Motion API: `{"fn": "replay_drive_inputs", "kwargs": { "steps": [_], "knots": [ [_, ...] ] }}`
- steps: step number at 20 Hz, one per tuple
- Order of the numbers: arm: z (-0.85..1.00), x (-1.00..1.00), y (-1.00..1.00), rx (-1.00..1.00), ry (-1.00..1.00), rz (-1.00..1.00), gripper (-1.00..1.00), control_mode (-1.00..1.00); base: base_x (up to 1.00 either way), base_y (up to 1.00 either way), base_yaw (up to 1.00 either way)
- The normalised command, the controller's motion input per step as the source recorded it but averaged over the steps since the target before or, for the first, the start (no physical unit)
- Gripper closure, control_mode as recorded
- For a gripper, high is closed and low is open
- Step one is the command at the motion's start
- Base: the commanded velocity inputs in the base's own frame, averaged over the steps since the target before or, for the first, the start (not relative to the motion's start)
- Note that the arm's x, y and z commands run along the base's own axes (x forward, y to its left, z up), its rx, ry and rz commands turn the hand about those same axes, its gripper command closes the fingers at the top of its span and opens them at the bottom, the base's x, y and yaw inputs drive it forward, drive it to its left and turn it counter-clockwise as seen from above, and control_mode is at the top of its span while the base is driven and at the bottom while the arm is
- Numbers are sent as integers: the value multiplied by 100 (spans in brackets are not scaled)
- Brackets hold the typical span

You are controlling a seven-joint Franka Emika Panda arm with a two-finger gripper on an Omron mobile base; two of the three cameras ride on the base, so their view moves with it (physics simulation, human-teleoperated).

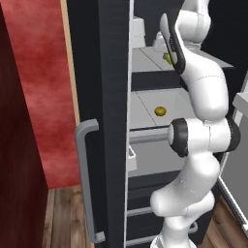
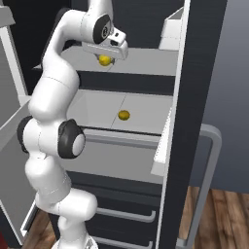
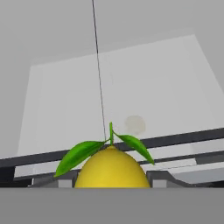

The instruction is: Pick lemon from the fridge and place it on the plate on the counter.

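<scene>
In the base views the fridge (image 1: 114,121) stands open; at 12 o'clock on its upper shelf (image 2: 146,61) the pincer (image 2: 105,57) is clamped on the lemon (image 2: 104,60), and a mustard ball (image 2: 124,115) lies on the shelf below.

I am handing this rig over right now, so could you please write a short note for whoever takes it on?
Gripper: shut on the lemon, which sits between the fingertips in the hand view, leaves up.
Where: the hand is inside the open fridge, over its upper shelf. A duller yellow ball lies on the shelf below; leave it.
Done: lemon reached and gripped.
Left: draw the lemon out of the fridge, carry it to the plate on the counter, set it down and release.
</scene>
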Motion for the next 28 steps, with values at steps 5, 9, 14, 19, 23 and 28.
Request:
{"fn": "replay_drive_inputs", "kwargs": {
  "steps": [5,9,14,19,23,28],
  "knots": [
    [-17,-70,0,0,-6,0,100,-100,0,0,0],
    [-4,-79,0,0,-6,0,100,-100,0,0,0],
    [0,-95,0,0,-6,0,100,-100,0,0,0],
    [0,-100,0,0,-4,0,100,-100,0,0,0],
    [0,-99,0,0,-2,0,100,-100,0,0,0],
    [-3,-96,0,0,0,0,100,-100,0,0,0]
  ]
}}
